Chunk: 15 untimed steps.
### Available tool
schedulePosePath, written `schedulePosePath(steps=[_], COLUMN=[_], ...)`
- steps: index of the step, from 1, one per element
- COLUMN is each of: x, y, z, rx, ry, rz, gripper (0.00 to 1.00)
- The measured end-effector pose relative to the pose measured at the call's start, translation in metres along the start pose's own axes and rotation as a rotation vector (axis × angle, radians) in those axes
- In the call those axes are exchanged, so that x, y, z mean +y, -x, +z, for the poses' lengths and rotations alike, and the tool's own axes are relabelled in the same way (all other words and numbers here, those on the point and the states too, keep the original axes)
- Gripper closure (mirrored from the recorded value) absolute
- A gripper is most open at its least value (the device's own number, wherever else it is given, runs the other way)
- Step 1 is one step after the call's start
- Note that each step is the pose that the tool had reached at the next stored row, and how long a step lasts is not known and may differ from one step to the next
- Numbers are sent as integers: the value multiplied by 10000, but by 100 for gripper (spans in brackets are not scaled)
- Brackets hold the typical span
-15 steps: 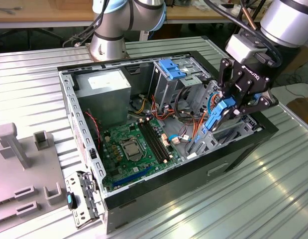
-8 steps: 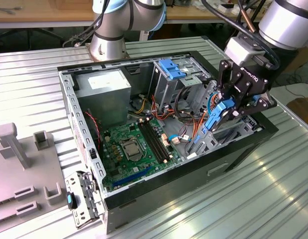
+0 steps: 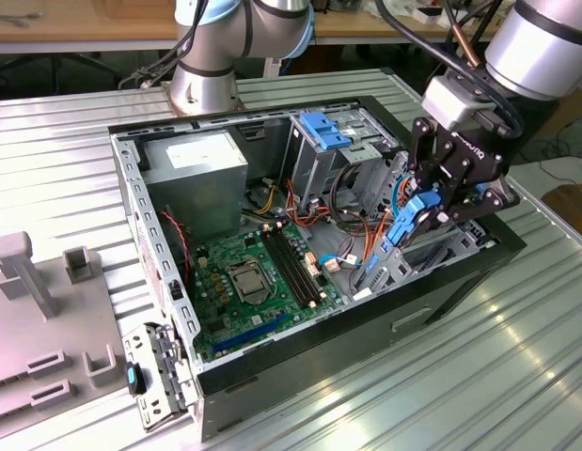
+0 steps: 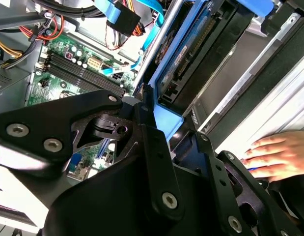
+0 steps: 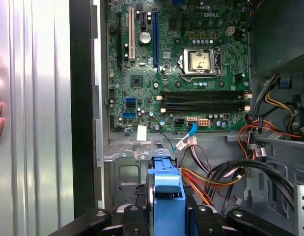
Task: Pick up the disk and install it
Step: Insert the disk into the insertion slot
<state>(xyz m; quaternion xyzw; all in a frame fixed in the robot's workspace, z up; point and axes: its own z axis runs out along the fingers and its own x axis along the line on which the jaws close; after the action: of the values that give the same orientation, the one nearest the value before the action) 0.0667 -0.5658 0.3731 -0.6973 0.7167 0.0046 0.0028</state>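
- Gripping the disk (image 3: pixel 408 225) by its blue carrier, the gripper (image 3: pixel 430 211) has its fingers clamped on both sides of the frame. In both wrist views I see the blue edge squeezed between the black fingers.
- I see the computer case (image 3: pixel 300 349) lying open on the ribbed metal table (image 3: pixel 441 385). Inside are the green motherboard (image 3: pixel 262 282), the grey power supply (image 3: pixel 196 178) and a tangle of orange and blue cables (image 3: pixel 352 225).
- From here the disk stands on edge and tilted, at the end of the case toward the exterior view's right. It is just beside the cables, with its lower end dipping in among the metal bay there.
- In the second wrist view, a person's hand (image 4: pixel 277 155) rests flat on the table outside the case wall.
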Motion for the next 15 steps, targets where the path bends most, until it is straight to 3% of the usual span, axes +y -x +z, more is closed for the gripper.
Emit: schedulePosePath(steps=[15], x=[-1], y=[-1], z=[102], rx=[0], ry=[0], rz=[0], gripper=[63])
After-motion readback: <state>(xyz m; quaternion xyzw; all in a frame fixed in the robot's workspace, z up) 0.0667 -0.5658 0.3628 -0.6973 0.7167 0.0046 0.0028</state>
